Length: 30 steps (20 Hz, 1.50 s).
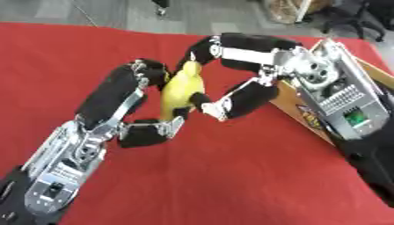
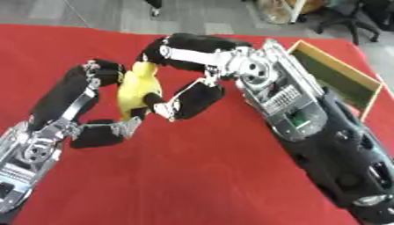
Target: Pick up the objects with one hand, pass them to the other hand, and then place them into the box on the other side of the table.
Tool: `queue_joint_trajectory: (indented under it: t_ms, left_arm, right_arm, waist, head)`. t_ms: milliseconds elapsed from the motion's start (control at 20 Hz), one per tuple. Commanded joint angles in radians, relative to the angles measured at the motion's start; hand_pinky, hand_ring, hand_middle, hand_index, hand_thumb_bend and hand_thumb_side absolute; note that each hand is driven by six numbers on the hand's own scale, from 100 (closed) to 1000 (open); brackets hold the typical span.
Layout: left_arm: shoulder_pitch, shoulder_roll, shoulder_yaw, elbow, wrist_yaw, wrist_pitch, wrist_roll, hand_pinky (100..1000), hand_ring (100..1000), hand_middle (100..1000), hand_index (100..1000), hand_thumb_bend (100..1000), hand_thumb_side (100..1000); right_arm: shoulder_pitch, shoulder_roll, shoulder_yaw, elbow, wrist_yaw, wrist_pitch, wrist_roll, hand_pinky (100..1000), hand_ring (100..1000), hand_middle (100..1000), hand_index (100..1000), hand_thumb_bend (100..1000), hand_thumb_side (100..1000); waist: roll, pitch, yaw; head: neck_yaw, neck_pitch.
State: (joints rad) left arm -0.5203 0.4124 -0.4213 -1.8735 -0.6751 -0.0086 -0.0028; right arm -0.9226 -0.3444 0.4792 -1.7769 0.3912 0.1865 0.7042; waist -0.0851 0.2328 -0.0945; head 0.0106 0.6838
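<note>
Red cloth covers the table (image 1: 231,184), above whose middle the left hand (image 1: 127,105) and right hand (image 1: 246,74) both curl around the yellow object (image 1: 183,88), apparently mid-handover toward the box (image 2: 338,77) at the right edge.

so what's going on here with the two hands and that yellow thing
The robot is mid-handover above the red table. Its left hand and right hand both have fingers curled around the yellow object, held between them. The box sits open at the table's right side, beside the right arm. Nothing shows inside the part of it in view.
</note>
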Motion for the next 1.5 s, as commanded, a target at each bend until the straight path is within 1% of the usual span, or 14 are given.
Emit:
queue_joint_trajectory:
  t_ms: [50, 100, 300, 500, 750, 950, 1000, 1100, 1200, 1500]
  left_arm:
    - [-0.026, -0.005, 0.013, -0.010, -0.014, 0.030, 0.008, 647, 476, 413, 528, 100, 198]
    - [-0.025, -0.005, 0.013, -0.007, -0.018, 0.041, 0.008, 649, 478, 418, 536, 100, 170]
    - [-0.025, -0.009, 0.014, 0.002, -0.011, 0.086, 0.020, 654, 480, 423, 547, 100, 128]
    - [-0.024, -0.010, 0.015, 0.007, 0.007, 0.118, 0.042, 665, 490, 435, 563, 100, 100]
    - [-0.021, -0.012, 0.015, 0.015, 0.023, 0.143, 0.061, 678, 510, 463, 595, 100, 100]
    - [-0.020, -0.013, 0.016, 0.021, 0.035, 0.154, 0.060, 705, 554, 522, 678, 100, 100]
    - [-0.019, -0.013, 0.016, 0.022, 0.039, 0.155, 0.059, 715, 572, 548, 713, 147, 150]
    - [-0.018, -0.013, 0.015, 0.025, 0.045, 0.154, 0.054, 726, 593, 575, 750, 215, 214]
    - [-0.017, -0.014, 0.015, 0.027, 0.045, 0.153, 0.047, 732, 600, 584, 770, 243, 254]
    - [-0.017, -0.017, 0.016, 0.032, 0.046, 0.157, 0.034, 739, 606, 594, 795, 290, 323]
  right_arm:
    - [-0.009, -0.004, 0.002, -0.012, -0.016, 0.012, -0.010, 892, 834, 764, 548, 100, 151]
    - [-0.009, -0.004, 0.002, -0.014, -0.019, 0.015, -0.012, 891, 834, 764, 538, 100, 132]
    - [-0.009, -0.006, 0.001, -0.019, -0.028, 0.026, -0.024, 889, 834, 767, 532, 100, 100]
    - [-0.009, -0.007, 0.000, -0.022, -0.029, 0.040, -0.037, 888, 835, 767, 519, 100, 115]
    - [-0.008, -0.007, 0.001, -0.027, -0.027, 0.064, -0.060, 888, 842, 773, 503, 100, 132]
    - [-0.007, -0.006, -0.002, -0.029, -0.034, 0.076, -0.072, 888, 837, 767, 497, 100, 137]
    - [-0.007, -0.006, -0.002, -0.031, -0.038, 0.080, -0.074, 887, 835, 762, 499, 100, 134]
    - [-0.007, -0.007, -0.002, -0.033, -0.043, 0.085, -0.075, 888, 836, 760, 496, 100, 134]
    - [-0.006, -0.007, -0.002, -0.035, -0.048, 0.087, -0.076, 888, 832, 758, 496, 100, 123]
    - [-0.003, -0.006, -0.005, -0.034, -0.079, 0.101, -0.091, 883, 821, 747, 483, 100, 117]
  waist:
    - [0.003, -0.015, 0.001]
    - [0.003, -0.015, 0.000]
    - [0.004, -0.015, 0.000]
    - [0.004, -0.015, -0.001]
    - [0.005, -0.015, -0.002]
    - [0.006, -0.014, -0.002]
    - [0.006, -0.014, -0.003]
    - [0.006, -0.014, -0.004]
    - [0.007, -0.014, -0.004]
    - [0.007, -0.013, -0.005]
  head:
    - [-0.003, 0.003]
    - [-0.003, 0.002]
    - [-0.006, 0.001]
    - [-0.009, -0.002]
    - [-0.010, -0.005]
    - [-0.010, -0.009]
    - [-0.010, -0.010]
    - [-0.010, -0.011]
    - [-0.010, -0.012]
    - [-0.011, -0.013]
